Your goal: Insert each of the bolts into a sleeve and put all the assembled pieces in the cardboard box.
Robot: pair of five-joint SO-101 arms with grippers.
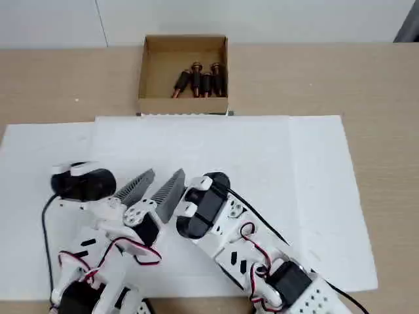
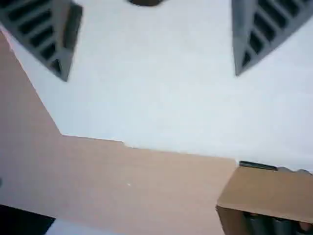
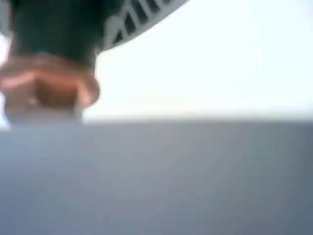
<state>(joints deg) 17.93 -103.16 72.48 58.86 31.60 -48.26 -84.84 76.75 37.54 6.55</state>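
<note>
The left end effector (image 1: 167,171) hangs low over the white paper (image 1: 262,170), spread wide with nothing in it. Just beside it, the right end effector (image 3: 137,19) points down at the sheet from under its arm. A bolt (image 3: 49,90) with a copper hex head, seated in a black sleeve (image 3: 54,29), sits right against it, gripped between the fingers. Beyond the paper, on the worktop (image 1: 380,85), the cardboard box (image 1: 184,104) holds four assembled pieces (image 1: 200,80), lying side by side toward its right side.

text=none legible | labels=none legible | checked=cardboard box (image 1: 183,104), white paper (image 1: 275,170), bench (image 1: 65,85), arm housings
</note>
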